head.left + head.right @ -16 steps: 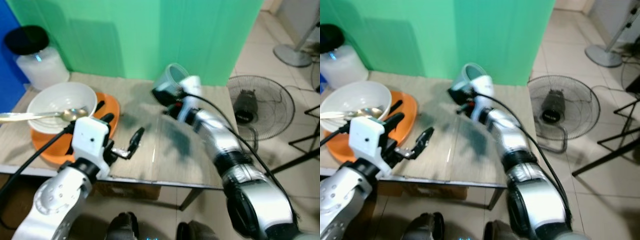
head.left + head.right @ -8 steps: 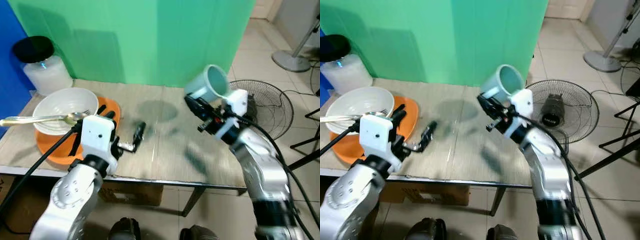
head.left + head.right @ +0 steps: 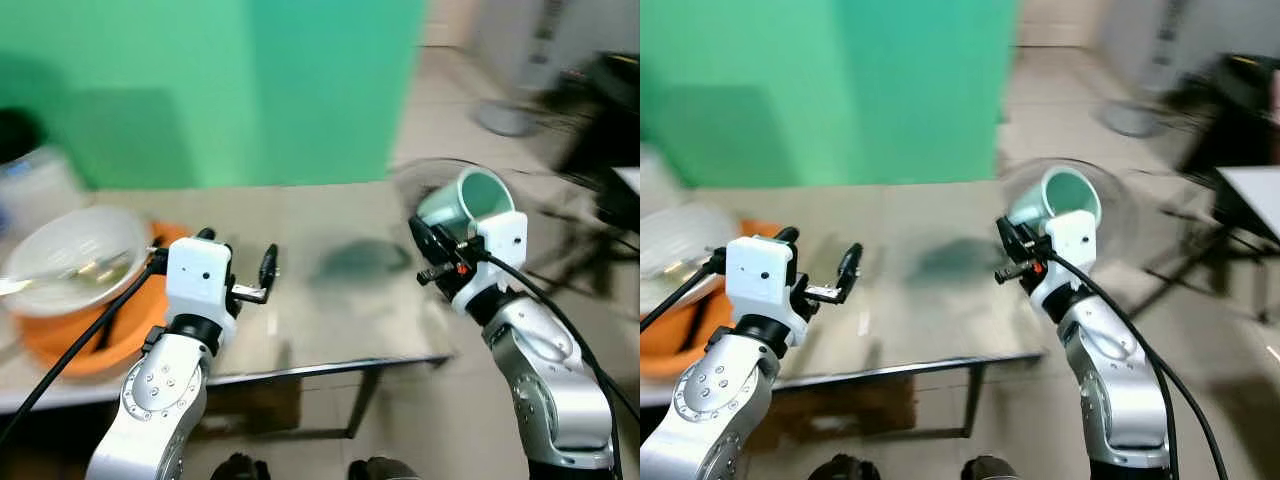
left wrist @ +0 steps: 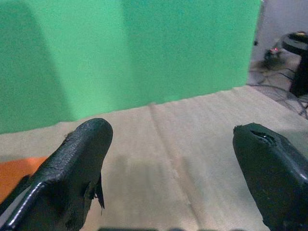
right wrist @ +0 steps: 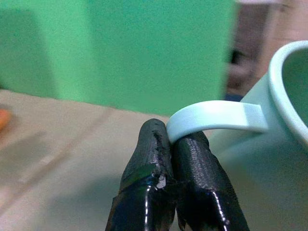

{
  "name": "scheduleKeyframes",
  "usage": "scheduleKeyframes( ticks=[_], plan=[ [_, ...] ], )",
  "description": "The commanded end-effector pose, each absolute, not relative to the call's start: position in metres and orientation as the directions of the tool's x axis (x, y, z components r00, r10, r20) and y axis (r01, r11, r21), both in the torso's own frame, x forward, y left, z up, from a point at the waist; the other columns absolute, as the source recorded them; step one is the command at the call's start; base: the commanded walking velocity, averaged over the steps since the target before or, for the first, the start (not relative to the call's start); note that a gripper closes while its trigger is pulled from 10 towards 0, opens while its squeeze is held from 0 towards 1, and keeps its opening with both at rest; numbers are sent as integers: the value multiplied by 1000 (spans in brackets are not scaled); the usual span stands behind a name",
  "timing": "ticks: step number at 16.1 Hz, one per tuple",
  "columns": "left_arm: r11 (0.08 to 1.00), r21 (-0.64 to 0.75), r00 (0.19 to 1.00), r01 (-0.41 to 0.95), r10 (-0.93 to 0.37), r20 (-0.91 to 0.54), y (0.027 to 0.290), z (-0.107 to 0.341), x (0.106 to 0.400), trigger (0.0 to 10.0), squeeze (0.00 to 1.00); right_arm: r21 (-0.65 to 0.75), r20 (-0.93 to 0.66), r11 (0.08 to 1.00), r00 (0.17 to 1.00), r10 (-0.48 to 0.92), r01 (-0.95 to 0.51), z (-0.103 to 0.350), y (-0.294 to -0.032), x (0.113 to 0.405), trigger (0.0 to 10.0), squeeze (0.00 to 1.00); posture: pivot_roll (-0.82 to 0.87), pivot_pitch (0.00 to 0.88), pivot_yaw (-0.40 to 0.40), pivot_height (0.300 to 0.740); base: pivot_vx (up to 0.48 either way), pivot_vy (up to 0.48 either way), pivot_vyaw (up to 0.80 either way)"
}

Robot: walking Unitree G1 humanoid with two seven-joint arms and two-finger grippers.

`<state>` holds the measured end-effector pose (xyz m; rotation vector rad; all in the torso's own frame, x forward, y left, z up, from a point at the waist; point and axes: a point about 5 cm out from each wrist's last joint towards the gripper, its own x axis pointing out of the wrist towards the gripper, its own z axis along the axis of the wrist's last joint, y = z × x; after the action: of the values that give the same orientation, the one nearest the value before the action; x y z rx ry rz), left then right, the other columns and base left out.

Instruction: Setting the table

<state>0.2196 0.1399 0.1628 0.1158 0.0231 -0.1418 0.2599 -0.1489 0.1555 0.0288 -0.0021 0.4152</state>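
smooth, seemingly plastic mug (image 5: 269, 139), matt table (image 4: 192, 159)

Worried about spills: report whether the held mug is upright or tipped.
Tipped: the mug hangs by its handle from the right gripper, mouth sideways.

The left arm reaches forward over the bench's (image 3: 330, 320) front edge, its tool (image 3: 240, 280) level with the two black fingers spread wide apart and nothing between them. The right arm bends up at the bench's right end, its tool (image 5: 173, 144) raised with the fingers pinched together on a mug's (image 3: 465, 200) handle.
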Motion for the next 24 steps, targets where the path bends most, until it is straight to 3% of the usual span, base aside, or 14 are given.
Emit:
scheduleKeyframes(
  ticks=[1,9,24],
  plan=[
    [987,121,994,102,-97,-42,145,160,220,10000,0,-11,23,926,926,378,-378,163,-152,258,10000,0,-95,34,14,740,0,0,-800],
    [991,136,1000,-1,4,-22,159,160,223,10000,0,-76,-107,939,939,327,-336,151,-153,268,10000,0,-86,31,-5,740,0,0,-800],
    [986,166,1000,5,-1,-25,160,155,225,10000,0,-36,-191,966,951,244,-255,140,-168,247,10000,0,-126,67,56,740,0,0,-800]
  ],
)
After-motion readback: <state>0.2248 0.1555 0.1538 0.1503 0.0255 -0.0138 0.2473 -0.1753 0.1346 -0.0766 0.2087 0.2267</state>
